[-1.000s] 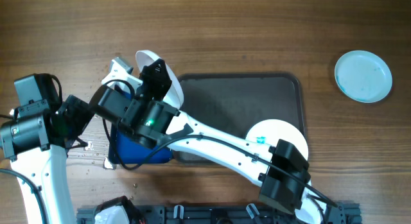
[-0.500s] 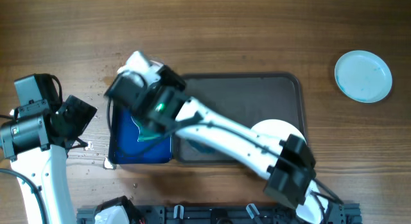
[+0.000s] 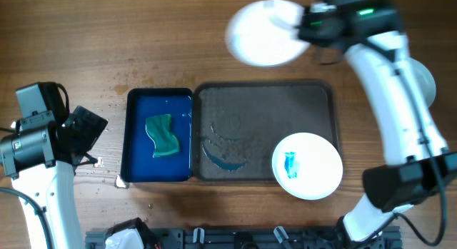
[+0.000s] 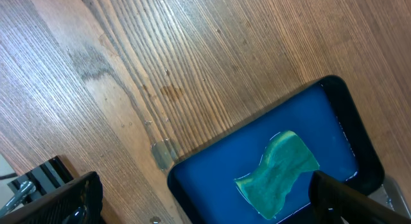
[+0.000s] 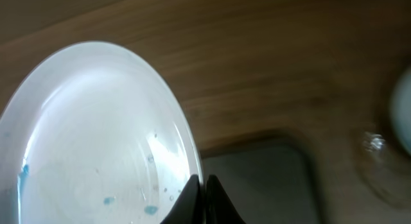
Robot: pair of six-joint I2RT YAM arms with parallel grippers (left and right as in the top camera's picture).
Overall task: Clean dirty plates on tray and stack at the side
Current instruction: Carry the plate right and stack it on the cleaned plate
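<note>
Right gripper (image 3: 308, 28) swung from left to far right, now clamped on rim of plate (image 3: 260, 33), aloft beyond tray (image 3: 264, 99). Left gripper (image 3: 87, 128) spread wide, idle. Plate: probably light, stiff, wet and slippery — rim pinch, keep it firm.

tray (image 3: 264, 106) mostly passable, plate (image 3: 312, 168) occupying near-right corner

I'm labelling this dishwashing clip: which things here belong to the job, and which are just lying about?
Job: held plate, smeared plate, tray, sponge, blue tray.
Lying about: spilled drops, black rack.
</note>
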